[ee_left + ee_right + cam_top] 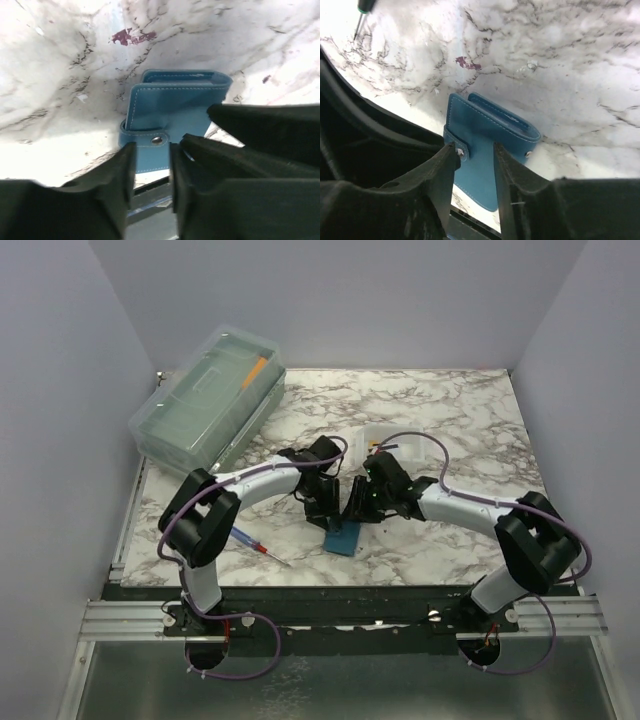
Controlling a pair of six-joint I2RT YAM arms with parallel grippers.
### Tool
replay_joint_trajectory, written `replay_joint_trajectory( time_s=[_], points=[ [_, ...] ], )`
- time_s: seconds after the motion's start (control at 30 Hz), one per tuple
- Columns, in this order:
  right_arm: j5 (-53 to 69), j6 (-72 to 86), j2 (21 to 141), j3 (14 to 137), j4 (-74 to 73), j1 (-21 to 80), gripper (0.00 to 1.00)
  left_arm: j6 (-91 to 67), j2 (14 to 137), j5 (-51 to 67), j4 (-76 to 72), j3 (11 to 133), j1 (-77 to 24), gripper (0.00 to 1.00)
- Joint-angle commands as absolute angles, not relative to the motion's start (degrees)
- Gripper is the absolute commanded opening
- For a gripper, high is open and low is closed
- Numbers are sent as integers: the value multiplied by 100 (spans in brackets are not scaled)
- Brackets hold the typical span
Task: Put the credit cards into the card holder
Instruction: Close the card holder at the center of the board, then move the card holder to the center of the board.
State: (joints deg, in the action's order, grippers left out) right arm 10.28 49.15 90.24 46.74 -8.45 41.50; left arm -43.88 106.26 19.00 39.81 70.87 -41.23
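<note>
1. Lying on the marbled desk (450, 410) near its front edge, the teal card holder (343, 538) is sitting below both tools.
2. The left tool (152, 147) is straddling its snap tab (147, 137), fingers narrowly apart; I cannot tell whether they are pinching.
3. The right tool (476, 147) is hovering likewise, grip equally unclear.

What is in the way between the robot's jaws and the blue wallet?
Nothing visible. The left gripper and the right gripper both hang right over the card holder, jaws apart, with only bare marble table around it. The two grippers do crowd each other there.
</note>
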Motion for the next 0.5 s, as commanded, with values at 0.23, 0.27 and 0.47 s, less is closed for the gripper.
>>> replay_joint_trajectory(
  time_s=[0.23,0.27,0.47],
  points=[
    [774,4956,7999,4334,-2049,4149,68,-2998,8386,1646,3296,6365,-3470,59],
    [931,5103,7922,4109,-1819,4153,68,-2877,8167,1550,3344,6351,-3456,61],
    [1665,5528,8250,3259,166,4157,69,-2621,7276,1329,3429,6379,-3437,64]
  ],
)
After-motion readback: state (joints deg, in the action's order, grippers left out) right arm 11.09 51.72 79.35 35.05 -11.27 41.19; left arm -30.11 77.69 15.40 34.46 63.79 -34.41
